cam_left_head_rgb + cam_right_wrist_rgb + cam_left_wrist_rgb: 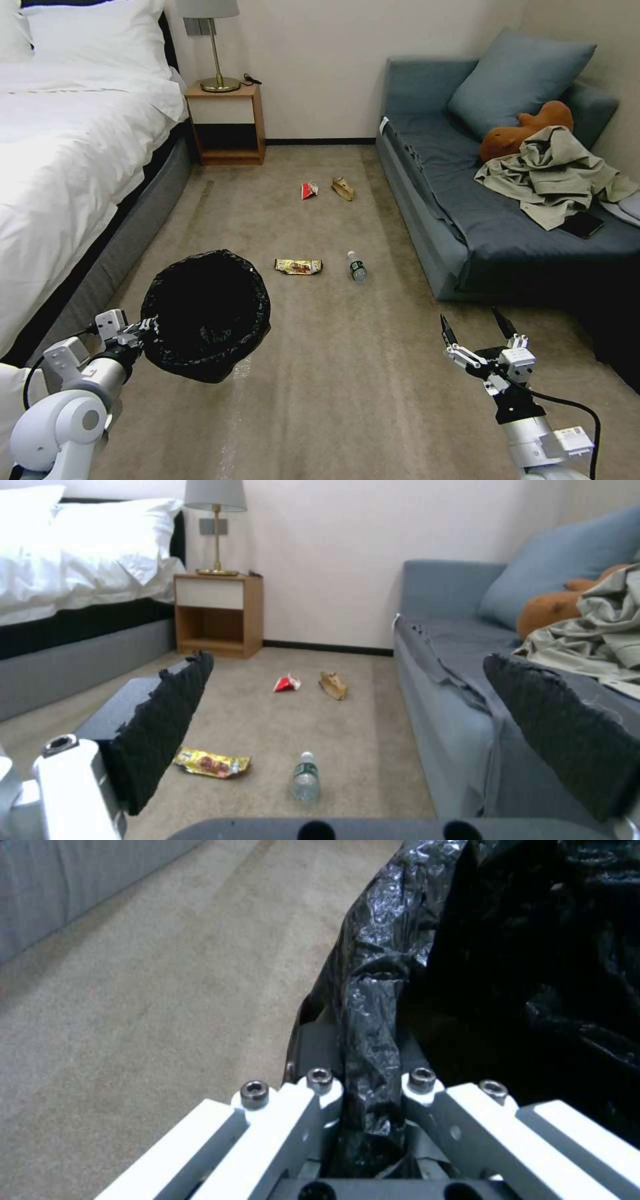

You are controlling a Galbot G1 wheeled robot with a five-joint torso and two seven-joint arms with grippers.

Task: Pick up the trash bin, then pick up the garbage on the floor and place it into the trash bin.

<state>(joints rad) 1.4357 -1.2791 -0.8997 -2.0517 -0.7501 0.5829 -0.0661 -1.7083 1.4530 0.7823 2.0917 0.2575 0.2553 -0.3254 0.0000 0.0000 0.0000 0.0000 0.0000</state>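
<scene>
Trash bin (205, 313) hangs pinched at its rim in my left gripper (143, 328), while my right gripper (477, 327) gapes wide, holding nothing, above the carpet.

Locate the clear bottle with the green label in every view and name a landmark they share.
Head view: bottle on the carpet at centre, beside the gold wrapper.
Left wrist view: not in it.
Right wrist view: bottle between the open fingers.
Shared landmark: the nightstand.

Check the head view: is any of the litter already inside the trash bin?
No: the snack wrapper, bottle, red-white packet and brown paper bag all lie on the carpet, apart from the trash bin.
</scene>
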